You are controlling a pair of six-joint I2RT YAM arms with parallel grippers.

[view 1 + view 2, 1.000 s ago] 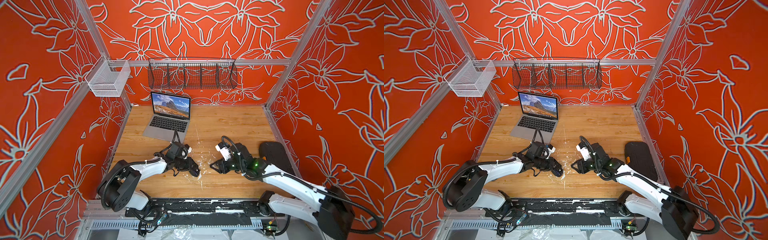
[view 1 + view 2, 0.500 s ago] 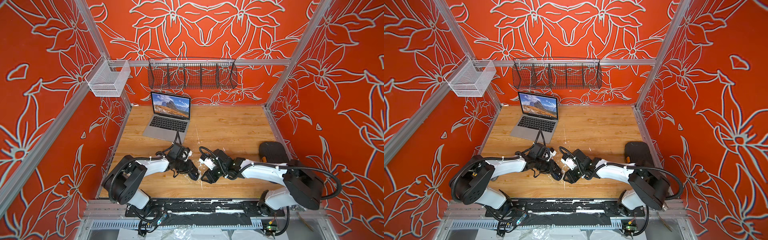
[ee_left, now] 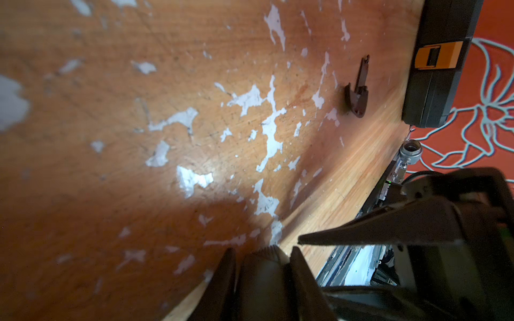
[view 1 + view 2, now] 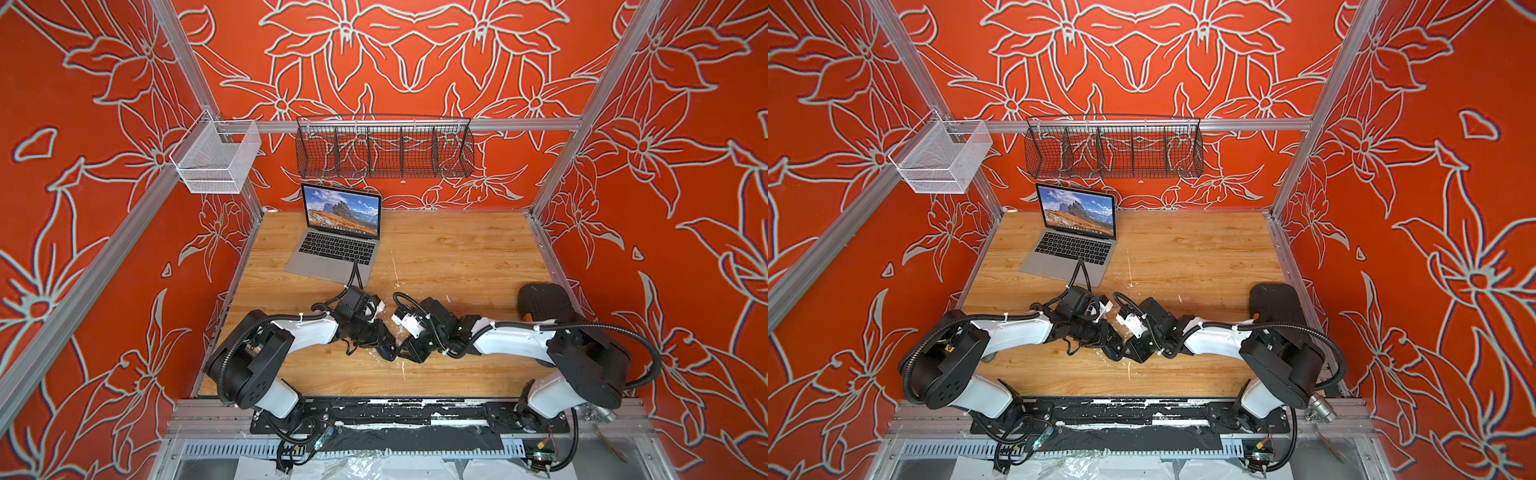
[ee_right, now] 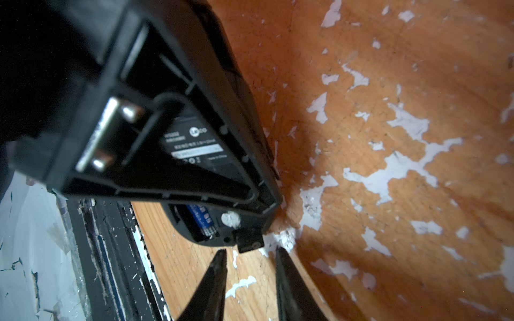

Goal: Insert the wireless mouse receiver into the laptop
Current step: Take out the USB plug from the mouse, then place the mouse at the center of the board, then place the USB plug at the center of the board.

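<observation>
Right claw (image 5: 250, 251) parted, one receiver (image 5: 250, 240) ahead (in one mouse (image 5: 194, 155)).

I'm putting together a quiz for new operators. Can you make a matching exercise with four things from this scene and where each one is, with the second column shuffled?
Things:
1. laptop
2. wireless mouse receiver
3. black wire basket
4. black case

Places:
A. hung on the back rail
B. right edge of the table
C. back left of the table
D. protruding from the mouse, at the tips of the open right gripper

Pairs: 1-C; 2-D; 3-A; 4-B
</observation>
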